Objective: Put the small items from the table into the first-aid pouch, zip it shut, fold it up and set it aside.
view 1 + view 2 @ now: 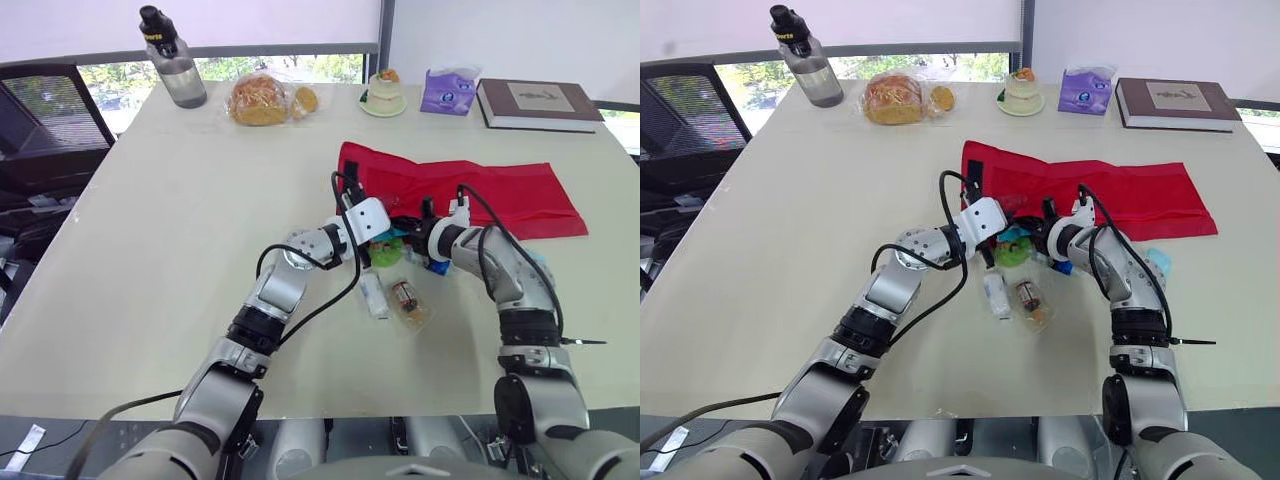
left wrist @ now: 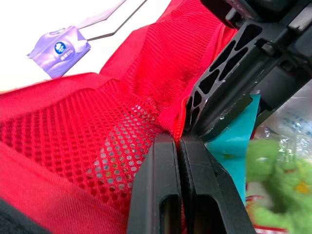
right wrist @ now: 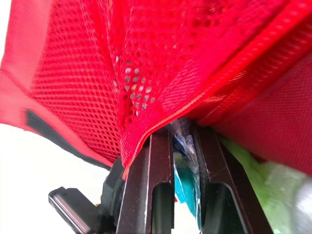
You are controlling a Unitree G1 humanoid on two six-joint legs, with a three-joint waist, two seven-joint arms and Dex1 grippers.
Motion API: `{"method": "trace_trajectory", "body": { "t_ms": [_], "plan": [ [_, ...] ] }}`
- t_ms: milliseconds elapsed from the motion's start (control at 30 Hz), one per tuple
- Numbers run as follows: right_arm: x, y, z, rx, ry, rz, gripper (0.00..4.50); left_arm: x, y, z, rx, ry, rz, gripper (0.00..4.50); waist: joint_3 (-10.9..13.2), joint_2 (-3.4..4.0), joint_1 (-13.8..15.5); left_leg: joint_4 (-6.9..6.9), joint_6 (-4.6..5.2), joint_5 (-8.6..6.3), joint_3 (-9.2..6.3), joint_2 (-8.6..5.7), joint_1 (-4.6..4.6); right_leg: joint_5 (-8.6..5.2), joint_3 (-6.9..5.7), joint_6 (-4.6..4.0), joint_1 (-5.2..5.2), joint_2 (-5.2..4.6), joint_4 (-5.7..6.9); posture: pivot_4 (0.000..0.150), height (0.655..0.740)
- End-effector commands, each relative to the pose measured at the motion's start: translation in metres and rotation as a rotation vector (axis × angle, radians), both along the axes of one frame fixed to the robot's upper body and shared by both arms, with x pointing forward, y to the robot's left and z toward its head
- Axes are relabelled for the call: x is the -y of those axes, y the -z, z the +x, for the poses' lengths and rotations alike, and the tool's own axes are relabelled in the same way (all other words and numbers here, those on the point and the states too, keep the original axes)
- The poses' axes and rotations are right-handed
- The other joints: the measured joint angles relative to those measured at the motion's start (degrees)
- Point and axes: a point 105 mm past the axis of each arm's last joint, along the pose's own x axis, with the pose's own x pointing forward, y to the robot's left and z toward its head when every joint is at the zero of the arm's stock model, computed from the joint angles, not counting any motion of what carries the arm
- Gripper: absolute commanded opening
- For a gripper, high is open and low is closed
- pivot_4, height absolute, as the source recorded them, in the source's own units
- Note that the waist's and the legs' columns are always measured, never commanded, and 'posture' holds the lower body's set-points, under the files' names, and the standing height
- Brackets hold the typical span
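The red first-aid pouch (image 1: 500, 190) lies unfolded at the middle right of the table. My left gripper (image 2: 178, 139) is shut on the near edge of the pouch's mesh pocket (image 2: 97, 141). My right gripper (image 3: 181, 129) meets it from the right, under the same mesh edge, shut on a teal-and-clear packet (image 3: 184, 180). In the eye views both grippers touch the pouch's near edge, left (image 1: 388, 226) and right (image 1: 408, 232). A green item (image 1: 385, 250), a white tube (image 1: 373, 295) and a small clear packet (image 1: 408, 297) lie on the table just in front of them.
Along the far edge stand a water bottle (image 1: 175, 60), bagged bread (image 1: 262, 98), a small cake on a plate (image 1: 383, 92), a purple tissue pack (image 1: 450, 90) and a book (image 1: 538, 103). A pale blue item (image 1: 540, 262) lies by my right forearm.
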Motion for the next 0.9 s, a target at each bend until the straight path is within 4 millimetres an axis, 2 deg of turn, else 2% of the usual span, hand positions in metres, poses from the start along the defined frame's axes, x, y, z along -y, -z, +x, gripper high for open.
{"method": "trace_trajectory", "body": {
  "t_ms": [33,133,200,233,333,600,733,833,867,900],
  "plan": [
    [0.006,-0.028,0.008,0.079,0.102,0.096,0.07,0.013,0.001,-0.012,-0.04,0.071,-0.031,0.06,0.0,0.0,0.0,0.0,0.0,0.0,-0.01,0.0,0.0,0.0,-0.01,0.0,0.0,0.0,0.0,0.15,0.74],
    [0.001,-0.027,0.004,0.11,0.086,0.062,0.07,0.012,0.0,-0.01,-0.057,0.066,-0.042,0.06,0.0,0.0,0.0,0.0,0.0,0.0,0.0,0.0,0.0,0.0,0.0,0.0,0.0,0.0,0.0,0.15,0.74],
    [-0.002,-0.021,-0.001,0.116,0.058,0.007,1.0,0.008,0.0,-0.007,-0.075,0.055,-0.046,0.0,0.0,0.0,0.0,0.0,0.0,0.0,0.0,0.0,-0.01,0.0,0.0,0.0,-0.01,0.0,-0.01,0.15,0.74],
    [-0.002,-0.017,-0.005,0.113,0.037,-0.035,1.19,0.006,0.001,-0.005,-0.089,0.056,-0.046,0.0,0.0,0.0,0.2,0.0,0.0,0.0,0.0,0.0,-0.02,0.0,0.0,0.0,-0.01,0.0,-0.02,0.15,0.74],
    [0.0,-0.008,-0.017,0.15,-0.034,-0.187,2.31,-0.008,0.0,0.007,-0.13,0.047,-0.059,0.0,0.0,0.01,0.3,0.0,0.0,0.0,0.0,-0.02,-0.03,0.0,-0.01,0.0,-0.01,-0.03,-0.02,0.15,0.74],
    [0.005,-0.007,-0.027,0.201,-0.064,-0.297,2.31,-0.026,-0.01,0.028,-0.238,0.031,-0.224,0.0,0.0,0.02,0.1,0.0,0.0,0.0,-0.02,-0.02,-0.02,-0.01,-0.03,0.0,-0.01,0.0,-0.02,0.15,0.74],
    [0.013,-0.014,-0.029,0.313,-0.099,-0.444,2.31,-0.029,-0.011,0.03,-0.329,0.058,-0.321,0.0,0.0,0.02,0.2,0.0,0.0,0.0,0.01,-0.03,-0.06,-0.01,-0.01,0.01,-0.03,-0.01,-0.06,0.15,0.74],
    [0.016,-0.023,-0.029,0.419,-0.138,-0.555,2.31,-0.03,-0.009,0.028,-0.364,0.078,-0.331,0.0,0.0,0.01,0.2,0.0,0.0,0.0,0.0,-0.04,-0.07,-0.01,-0.02,0.01,-0.02,-0.02,-0.08,0.15,0.74],
    [0.017,-0.025,-0.029,0.448,-0.152,-0.594,1.92,-0.03,-0.008,0.028,-0.372,0.081,-0.334,0.0,0.0,0.01,0.2,0.0,0.0,0.0,0.0,-0.04,-0.07,-0.01,-0.02,0.01,-0.03,-0.01,-0.08,0.15,0.74],
    [0.017,-0.026,-0.029,0.476,-0.168,-0.631,1.75,-0.03,-0.008,0.029,-0.381,0.082,-0.341,0.0,0.0,0.01,0.2,-0.01,0.0,0.0,-0.01,-0.04,-0.07,-0.01,-0.03,0.01,-0.03,0.0,-0.07,0.15,0.74]
  ]
}}
